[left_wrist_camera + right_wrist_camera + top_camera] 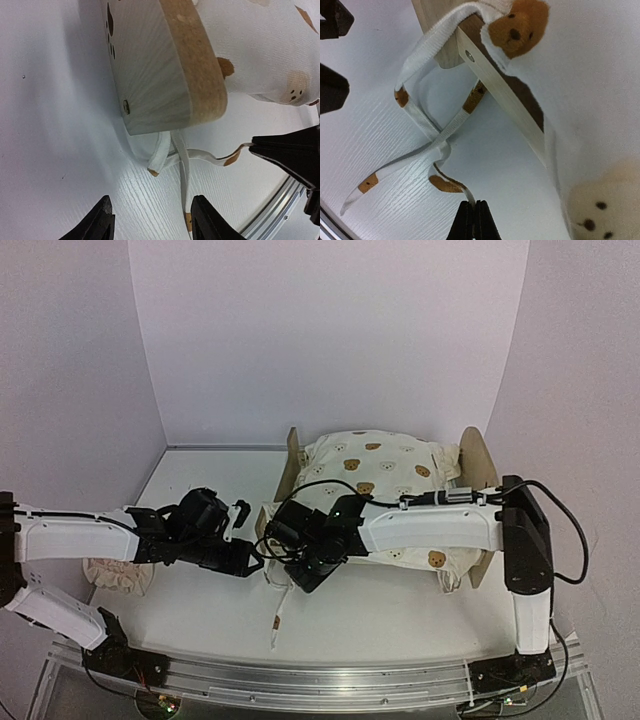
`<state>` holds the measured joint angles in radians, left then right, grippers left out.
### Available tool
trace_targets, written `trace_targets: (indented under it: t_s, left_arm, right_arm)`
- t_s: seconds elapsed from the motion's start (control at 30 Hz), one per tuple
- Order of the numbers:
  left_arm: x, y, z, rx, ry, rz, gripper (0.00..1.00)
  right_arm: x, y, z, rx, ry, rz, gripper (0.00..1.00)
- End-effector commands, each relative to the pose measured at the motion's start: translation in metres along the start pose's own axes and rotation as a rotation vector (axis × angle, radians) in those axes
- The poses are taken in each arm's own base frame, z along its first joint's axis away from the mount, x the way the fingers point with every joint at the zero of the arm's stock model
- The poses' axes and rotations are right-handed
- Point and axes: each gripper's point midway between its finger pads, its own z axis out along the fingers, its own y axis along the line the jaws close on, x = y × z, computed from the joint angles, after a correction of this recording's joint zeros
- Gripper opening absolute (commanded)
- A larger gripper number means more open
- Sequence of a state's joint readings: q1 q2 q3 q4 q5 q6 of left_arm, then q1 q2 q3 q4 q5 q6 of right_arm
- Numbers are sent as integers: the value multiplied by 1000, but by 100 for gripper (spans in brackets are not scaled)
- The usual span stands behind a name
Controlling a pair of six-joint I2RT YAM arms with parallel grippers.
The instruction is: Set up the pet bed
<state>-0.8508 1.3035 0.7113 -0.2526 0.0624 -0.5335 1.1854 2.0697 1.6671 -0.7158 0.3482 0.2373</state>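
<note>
The pet bed [292, 455] stands right of the table's middle, its plywood end board [160, 75] and side rail [505, 95] showing under the cream bear-print quilt [375, 465] draped over it. White quilt ties [182, 160] with brown tips hang from the bed's near left corner onto the table. My right gripper [474, 212] is shut on the end of one tie [445, 182] close to the table top. My left gripper [152, 222] stands open just left of that corner; another tie runs along its right finger [205, 220] and nothing is between the jaws.
A pinkish ruffled pillow [120, 575] lies at the table's left edge under the left arm. One loose tie [277, 620] trails toward the front edge, where a metal rail [330, 680] runs. White walls close in the back and sides.
</note>
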Motion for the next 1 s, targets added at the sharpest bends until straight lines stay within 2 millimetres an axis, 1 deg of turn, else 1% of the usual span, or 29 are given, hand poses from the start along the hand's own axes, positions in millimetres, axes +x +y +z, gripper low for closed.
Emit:
trace_targets:
  t_s: [0.0, 0.17, 0.27, 0.43, 0.57, 0.67, 0.73, 0.83, 0.97]
  left_arm:
    - [-5, -17, 7, 89, -19, -6, 54]
    - [-1, -19, 17, 107, -2, 3, 55]
    - [-1, -16, 25, 91, 3, 8, 54]
    - [-1, -18, 37, 101, 14, 17, 48]
    - [0, -20, 46, 103, 27, 22, 33]
    - [1, -20, 48, 107, 32, 25, 17]
    - [1, -21, 47, 114, 32, 26, 9]
    - [1, -24, 43, 125, 28, 26, 4]
    - [1, -25, 39, 131, 31, 23, 3]
  right_arm:
    - [-16, 7, 7, -21, -45, 51, 0]
    - [-15, 5, 11, -22, -59, 79, 0]
    - [-13, 4, 13, -28, -69, 101, 0]
    - [-9, 4, 17, -43, -79, 132, 0]
    - [-6, 2, 20, -45, -90, 160, 0]
    - [-6, -2, 21, -50, -103, 187, 0]
    - [-8, -2, 21, -60, -118, 204, 0]
    - [-12, -2, 20, -74, -141, 230, 0]
    - [-18, -2, 20, -93, -181, 268, 0]
